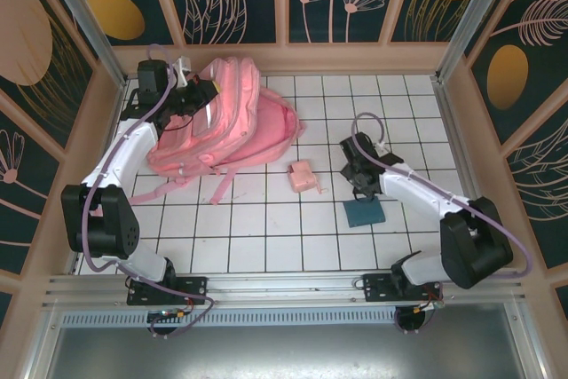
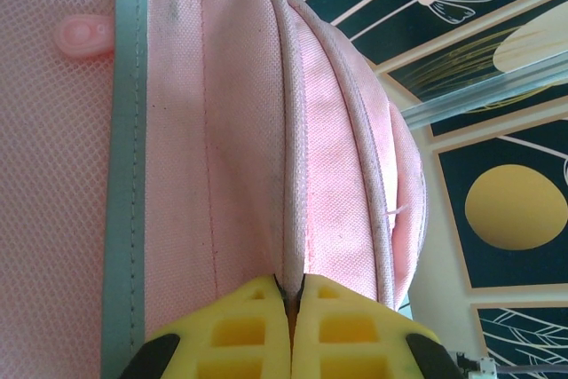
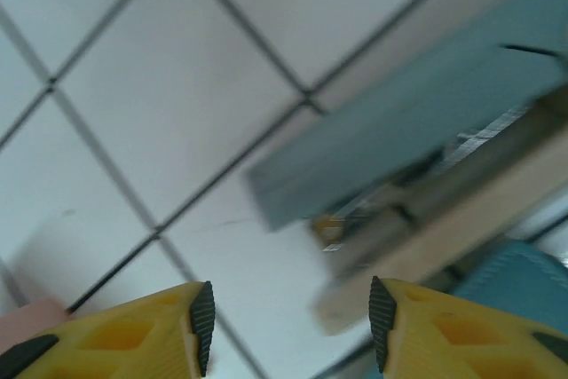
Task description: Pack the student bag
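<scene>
The student bag (image 1: 232, 122), a big pink backpack, lies at the back left of the tiled table, its straps trailing toward the front. My left gripper (image 1: 192, 91) is at the bag's upper left edge. In the left wrist view its yellow fingertips (image 2: 257, 303) are shut on a piped seam of the pink fabric (image 2: 222, 130). My right gripper (image 1: 361, 185) hovers just above a grey-blue and tan object behind a flat teal book (image 1: 364, 212) on the tiles. In the right wrist view that gripper (image 3: 291, 326) is open with nothing between the pads, and the teal book (image 3: 417, 113) looks blurred beyond it.
A small pink pencil sharpener (image 1: 304, 177) lies between the bag and the right gripper, and its corner (image 3: 27, 321) shows in the right wrist view. Wooden walls (image 1: 461, 104) close in the table on three sides. A metal rail (image 1: 284, 286) runs along the near edge.
</scene>
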